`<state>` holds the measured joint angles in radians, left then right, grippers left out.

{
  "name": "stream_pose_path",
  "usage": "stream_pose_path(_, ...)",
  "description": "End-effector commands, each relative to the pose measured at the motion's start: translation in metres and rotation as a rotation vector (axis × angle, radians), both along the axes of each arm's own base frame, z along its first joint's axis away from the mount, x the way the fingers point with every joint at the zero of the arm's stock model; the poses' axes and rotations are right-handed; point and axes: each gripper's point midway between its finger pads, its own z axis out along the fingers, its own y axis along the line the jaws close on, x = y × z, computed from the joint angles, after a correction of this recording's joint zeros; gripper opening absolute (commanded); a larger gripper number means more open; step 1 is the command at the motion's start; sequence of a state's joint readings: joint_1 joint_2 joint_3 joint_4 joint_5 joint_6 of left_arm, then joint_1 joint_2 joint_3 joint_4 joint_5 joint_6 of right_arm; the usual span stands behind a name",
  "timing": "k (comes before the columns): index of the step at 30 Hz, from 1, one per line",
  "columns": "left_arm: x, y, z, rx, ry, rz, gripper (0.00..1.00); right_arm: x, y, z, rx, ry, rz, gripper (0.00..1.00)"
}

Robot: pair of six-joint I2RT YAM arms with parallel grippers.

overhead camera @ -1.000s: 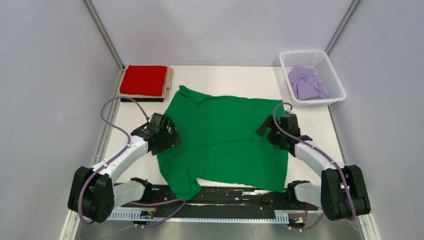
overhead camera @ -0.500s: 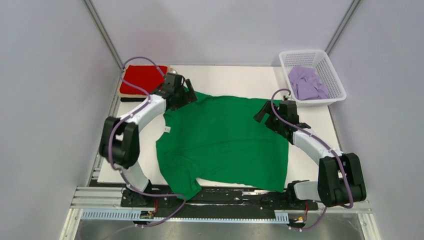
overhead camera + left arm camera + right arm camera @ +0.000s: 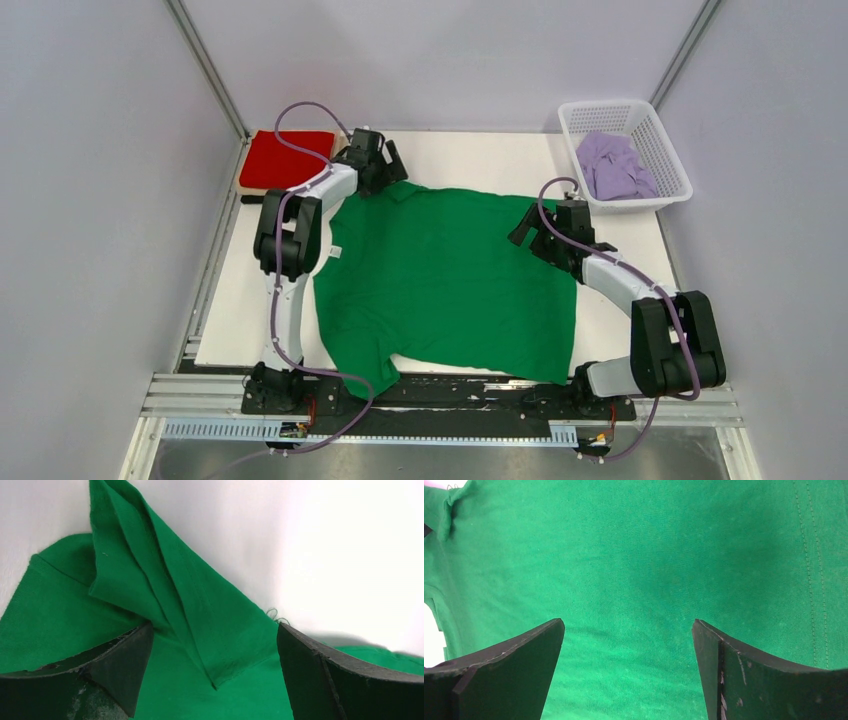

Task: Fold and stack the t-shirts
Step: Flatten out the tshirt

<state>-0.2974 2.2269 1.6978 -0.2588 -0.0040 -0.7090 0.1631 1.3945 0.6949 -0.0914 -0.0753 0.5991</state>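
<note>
A bright green t-shirt (image 3: 450, 280) lies spread flat in the middle of the table, its white neck tag (image 3: 335, 252) at the left edge. My left gripper (image 3: 382, 172) is open at the shirt's far left corner. In the left wrist view its jaws (image 3: 214, 630) straddle a folded, ridged sleeve (image 3: 165, 585) without closing on it. My right gripper (image 3: 530, 232) is open low over the shirt's far right part, and flat green cloth (image 3: 634, 570) shows between its jaws (image 3: 628, 625). A folded red t-shirt (image 3: 280, 158) lies at the back left. A lilac t-shirt (image 3: 610, 165) lies crumpled in the basket.
The white lattice basket (image 3: 665, 150) stands at the back right corner. A dark strip (image 3: 252, 199) shows under the red shirt's near edge. The left arm (image 3: 290, 230) reaches along the shirt's left side. White table (image 3: 470, 155) shows behind the shirt.
My left arm has swung from the shirt's left edge to its far left sleeve by the red shirt. The neck tag now shows. The right gripper has edged slightly farther back.
</note>
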Motion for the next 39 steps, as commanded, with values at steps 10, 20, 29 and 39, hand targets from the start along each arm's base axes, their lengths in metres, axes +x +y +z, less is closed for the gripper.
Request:
stream_pose_path(10,0.031,-0.025,0.011,-0.116,-0.076,-0.032,1.0,0.016,0.014,-0.007,0.044,0.001,0.06,1.0)
stream_pose_path(20,0.028,-0.028,0.035,-0.142,-0.104,-0.048,1.0,0.015,0.01,-0.035,0.018,0.073,0.051,1.0)
stream_pose_path(29,0.024,-0.023,0.045,-0.127,-0.109,-0.032,1.0,0.014,0.007,-0.041,0.001,0.096,0.044,1.0)
stream_pose_path(39,0.02,-0.019,0.064,-0.122,-0.139,-0.022,1.0,-0.009,-0.009,-0.047,-0.038,0.183,-0.053,1.0)
